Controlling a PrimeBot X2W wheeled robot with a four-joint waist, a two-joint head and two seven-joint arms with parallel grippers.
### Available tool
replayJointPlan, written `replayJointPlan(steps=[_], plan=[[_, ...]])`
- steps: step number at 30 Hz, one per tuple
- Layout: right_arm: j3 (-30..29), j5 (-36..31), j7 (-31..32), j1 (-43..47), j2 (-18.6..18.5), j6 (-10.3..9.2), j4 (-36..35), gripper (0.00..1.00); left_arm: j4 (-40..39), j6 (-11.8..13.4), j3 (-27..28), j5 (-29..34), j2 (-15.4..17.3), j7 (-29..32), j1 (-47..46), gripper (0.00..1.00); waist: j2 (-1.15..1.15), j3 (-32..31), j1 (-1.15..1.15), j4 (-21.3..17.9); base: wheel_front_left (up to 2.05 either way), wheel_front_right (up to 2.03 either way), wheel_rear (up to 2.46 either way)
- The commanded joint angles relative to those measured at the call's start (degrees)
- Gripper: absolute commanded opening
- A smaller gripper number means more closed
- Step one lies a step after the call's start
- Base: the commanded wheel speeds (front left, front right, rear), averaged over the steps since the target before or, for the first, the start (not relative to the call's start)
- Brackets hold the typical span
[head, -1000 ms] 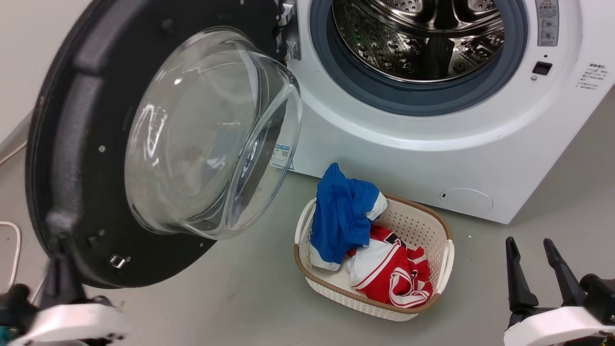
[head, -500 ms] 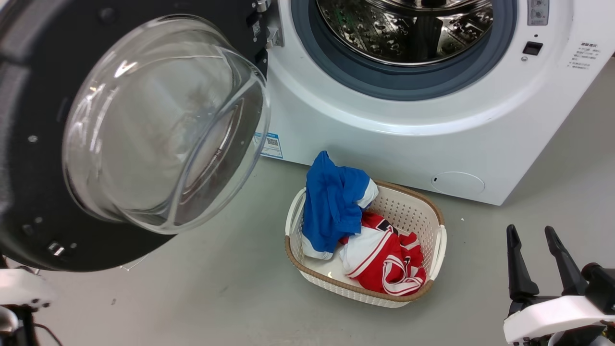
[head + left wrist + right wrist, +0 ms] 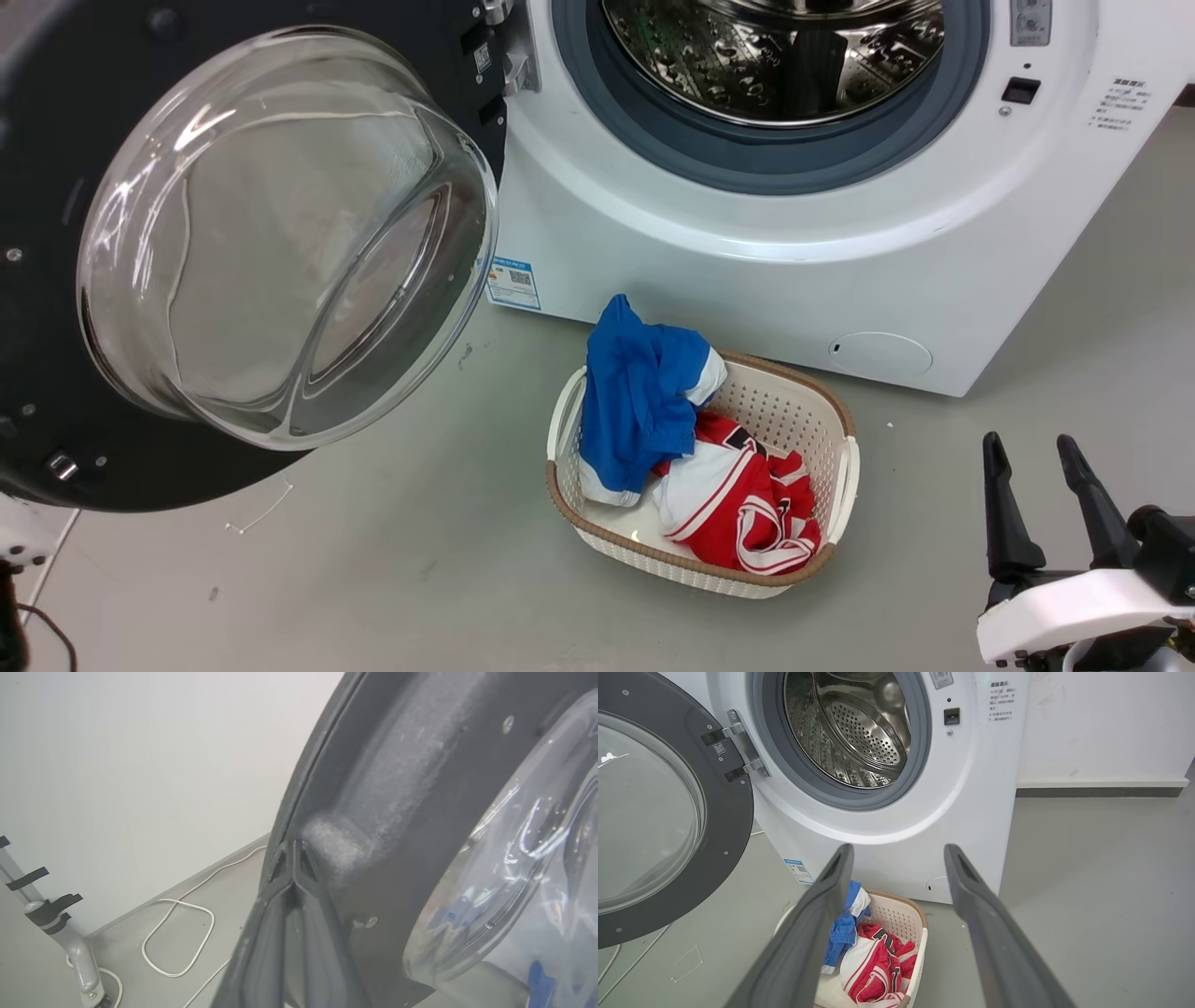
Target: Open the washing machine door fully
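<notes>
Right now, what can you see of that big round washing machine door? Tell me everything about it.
The washing machine door is a large round black ring, plastic by its look, around a bulging clear glass bowl. A metal hinge fastens it to the front of the white washer, beside the drum opening. It stands swung wide open, inner side showing. The fingers of the left gripper are closed, empty, at its inner side near the outer rim.

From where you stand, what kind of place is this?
Likely a laundry corner: a front-loading washer with the washing machine door open, a basket of clothes on a grey floor, and a plain white wall.
</notes>
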Motion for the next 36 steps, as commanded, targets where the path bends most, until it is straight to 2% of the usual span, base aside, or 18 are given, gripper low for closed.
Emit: replayJointPlan(steps=[1,5,9,11,19,28,36], plan=[[0.2,0.25,-0.27,0.15,0.1,-0.01,0.24,1.0,-1.14,-1.22,-1.49,0.08,-1.79,-0.46,0.04,0.0,0.0,-0.42,0.0,-0.18,0.0,0.0,0.0],[0.78,0.81,-0.81,0.66,0.1,-0.01,1.25,1.0,-3.65,-0.47,-2.2,0.87,-4.06,-1.7,3.52,0.0,0.0,-2.09,0.0,-0.53,0.0,0.0,0.0],[1.74,1.03,-1.1,1.45,0.09,-0.01,2.21,1.0,-8.57,1.56,-2.88,2.47,-6.54,-2.75,8.43,0.0,0.0,-4.11,0.0,-0.83,0.0,0.0,0.0],[2.09,1.16,-1.18,1.85,0.1,-0.01,2.5,1.0,-11.33,2.47,-3.05,3.39,-6.52,-3.07,11.11,0.0,0.0,-4.96,0.0,-0.9,0.0,0.0,0.0],[3.03,0.49,-0.82,2.75,0.1,-0.01,2.25,1.0,-21.19,4.98,-9.59,7.97,-11.08,-2.54,17.5,0.0,0.0,-7.2,0.0,-2.47,0.0,0.0,0.0],[3.83,-0.18,-0.09,3.04,0.09,-0.01,1.75,1.0,-25.46,4.65,-16.06,10.62,-13.41,-0.7,17.03,0.0,0.0,-8.49,0.0,-6.72,0.0,0.0,0.0],[5.31,-1.28,0.37,3.04,0.11,-0.01,1.54,1.0,-23.17,3.02,-19.69,11.12,-14.33,0.22,14.34,0.0,0.0,-9.27,0.0,-13.19,0.0,0.0,0.0]])
